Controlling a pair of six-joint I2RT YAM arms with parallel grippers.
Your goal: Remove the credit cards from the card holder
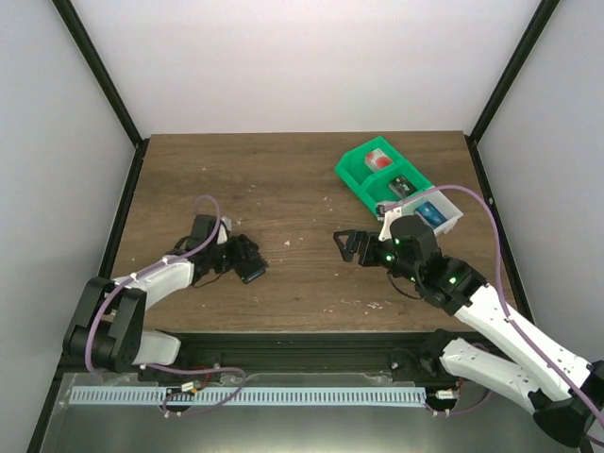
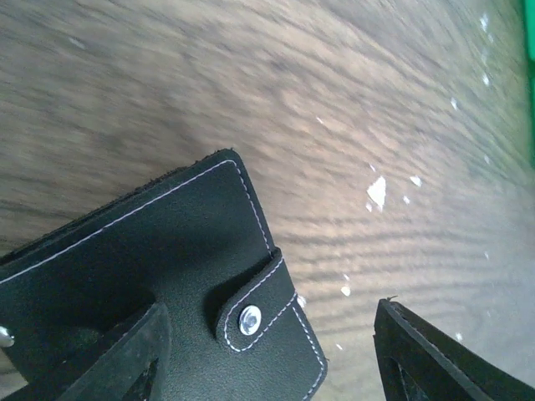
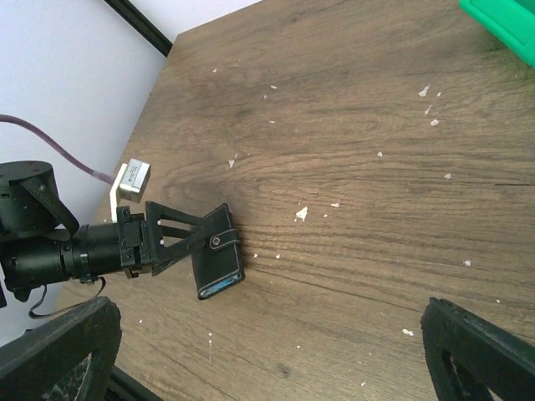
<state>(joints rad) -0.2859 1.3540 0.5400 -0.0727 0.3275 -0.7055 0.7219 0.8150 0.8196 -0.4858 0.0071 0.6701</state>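
Note:
The card holder (image 1: 251, 268) is a small black wallet with white stitching, closed, its snap tab (image 2: 249, 319) fastened. It lies left of the table's middle. A blue strip of the credit cards (image 3: 219, 287) shows along its one open edge. My left gripper (image 1: 238, 257) is open above it. In the left wrist view one finger (image 2: 125, 359) overlaps the card holder (image 2: 150, 267), and the other finger (image 2: 435, 359) stands well apart from it over bare wood. My right gripper (image 1: 347, 243) hangs open and empty near the table's middle, pointing at the card holder (image 3: 216, 251).
A green-and-white compartment bin (image 1: 370, 176) with small items sits at the back right, just behind the right arm. Its green corner (image 3: 501, 21) shows in the right wrist view. Pale specks dot the wooden table (image 1: 283, 189). Black frame posts stand at the back corners.

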